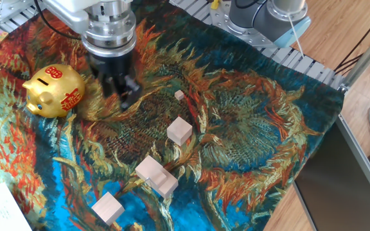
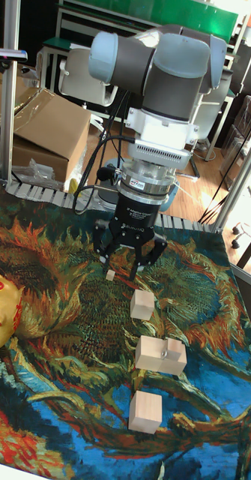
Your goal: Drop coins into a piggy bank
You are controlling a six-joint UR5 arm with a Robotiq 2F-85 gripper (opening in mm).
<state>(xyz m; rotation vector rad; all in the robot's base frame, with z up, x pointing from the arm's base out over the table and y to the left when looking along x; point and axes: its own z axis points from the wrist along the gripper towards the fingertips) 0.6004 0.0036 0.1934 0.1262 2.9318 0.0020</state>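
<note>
Legible text: piggy bank (image 1: pixel 51 91) marked with a red 88; its side marks unreadable.

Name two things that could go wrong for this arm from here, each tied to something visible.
The gripper hangs high and well away from the piggy bank, but a low sideways move toward it might knock it over. No coin can be made out on the patterned cloth, so it may close on the tiny wooden block instead.

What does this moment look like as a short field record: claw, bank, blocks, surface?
claw: claw open, nothing visible between its fingers, over the cloth between the bank and the blocks
bank: gold piggy bank upright at the left, slot on top, apart from the claw
small piece: tiny pale cube on the cloth near the claw
blocks: four larger wooden blocks, two of them touching
surface: sunflower-print cloth
coins: none visible
</note>
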